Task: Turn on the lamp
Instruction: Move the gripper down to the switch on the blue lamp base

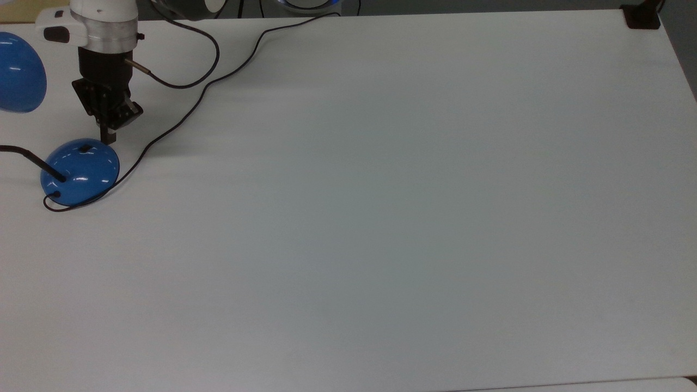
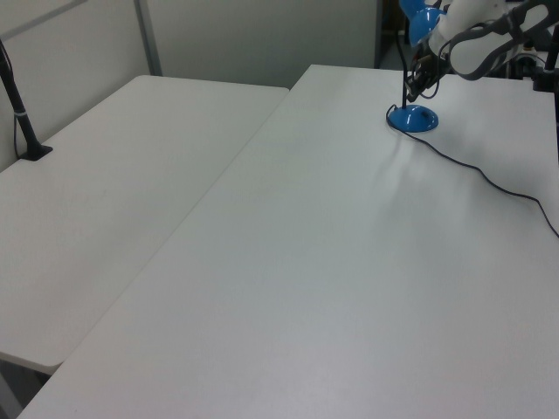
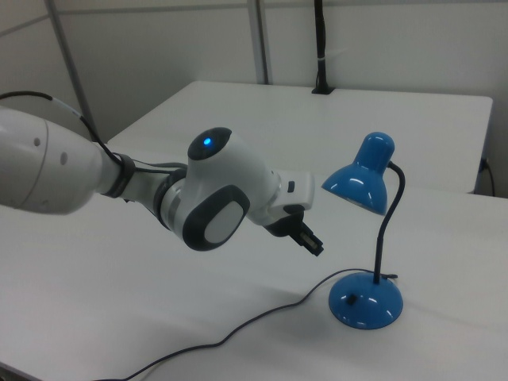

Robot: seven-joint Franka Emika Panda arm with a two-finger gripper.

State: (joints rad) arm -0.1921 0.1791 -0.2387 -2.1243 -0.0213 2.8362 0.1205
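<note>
The lamp is glossy blue; its dome base (image 1: 81, 173) rests near the top view's left edge and carries a small black switch (image 1: 85, 147) on top. A thin black gooseneck (image 3: 386, 230) rises to the blue shade (image 3: 359, 178). My gripper (image 1: 107, 139) is shut with nothing held, pointing down, its tip just beyond the base's far rim and a little to the right of the switch in the top view. In the right view my gripper (image 3: 315, 246) hangs above the table, left of the base (image 3: 366, 302) and higher than it. In the left view my gripper (image 2: 409, 88) hovers just over the base (image 2: 413, 119).
The lamp's black cord (image 1: 179, 117) loops round the base and runs up to the table's far edge. The arm's own cable (image 1: 188, 81) hangs beside it. A black clamp (image 1: 641, 16) sits at the top view's top right corner. A second table (image 2: 113, 166) adjoins in the left view.
</note>
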